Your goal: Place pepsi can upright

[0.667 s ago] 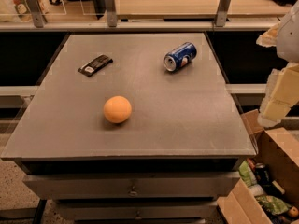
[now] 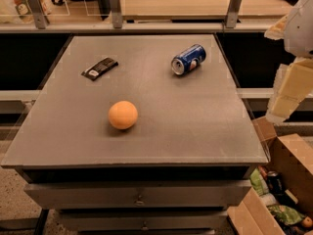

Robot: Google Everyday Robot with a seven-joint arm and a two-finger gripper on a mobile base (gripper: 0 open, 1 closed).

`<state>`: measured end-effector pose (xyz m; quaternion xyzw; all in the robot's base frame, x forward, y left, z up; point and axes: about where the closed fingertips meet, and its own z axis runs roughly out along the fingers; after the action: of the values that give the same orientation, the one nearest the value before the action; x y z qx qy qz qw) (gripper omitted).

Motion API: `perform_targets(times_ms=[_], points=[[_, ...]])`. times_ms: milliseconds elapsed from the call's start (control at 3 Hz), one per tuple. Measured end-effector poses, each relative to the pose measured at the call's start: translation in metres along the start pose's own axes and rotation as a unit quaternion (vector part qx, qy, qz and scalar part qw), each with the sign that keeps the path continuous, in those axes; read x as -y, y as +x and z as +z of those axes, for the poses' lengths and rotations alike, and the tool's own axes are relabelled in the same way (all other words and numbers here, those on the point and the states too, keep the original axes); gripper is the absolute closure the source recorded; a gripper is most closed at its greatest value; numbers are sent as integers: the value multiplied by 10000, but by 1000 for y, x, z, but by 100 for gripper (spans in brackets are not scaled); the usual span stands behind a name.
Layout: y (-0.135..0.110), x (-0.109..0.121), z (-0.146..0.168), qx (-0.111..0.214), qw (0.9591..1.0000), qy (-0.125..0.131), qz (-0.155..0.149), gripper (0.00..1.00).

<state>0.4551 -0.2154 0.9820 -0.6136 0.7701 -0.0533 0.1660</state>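
Pepsi can (image 2: pixel 189 59): lying on its side, upper right of the table (image 2: pixel 195 131).
Gripper (image 2: pixel 289 88): right edge of frame, well apart from it; it is open.
Progress: we judge nothing done; grasping and standing it remain.

Grey desk (image 2: pixel 195 131) fills the middle, and there's an orange ball (image 2: pixel 122 114) sitting on it, front and left of centre. Back and to the left, well apart from the ball, a flat black packet (image 2: pixel 99 68) lies at an angle, pale label at its near end. Drawers (image 2: pixel 139 194) under the top. Lower right, an open cardboard box (image 2: pixel 293 155) beside the desk, with a dark can (image 2: pixel 274 182) inside. Wooden counter (image 2: pixel 176 1) behind. The claw (image 2: pixel 288 92) hangs beyond the desk's right edge.
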Motion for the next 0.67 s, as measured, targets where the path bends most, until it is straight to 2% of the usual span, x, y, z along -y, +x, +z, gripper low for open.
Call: perform_targets(times_ms=[333, 667], points=[[-10, 24, 6, -55, 9993, 188, -310, 0], [-17, 52, 16, -178, 9969, 393, -655, 0]])
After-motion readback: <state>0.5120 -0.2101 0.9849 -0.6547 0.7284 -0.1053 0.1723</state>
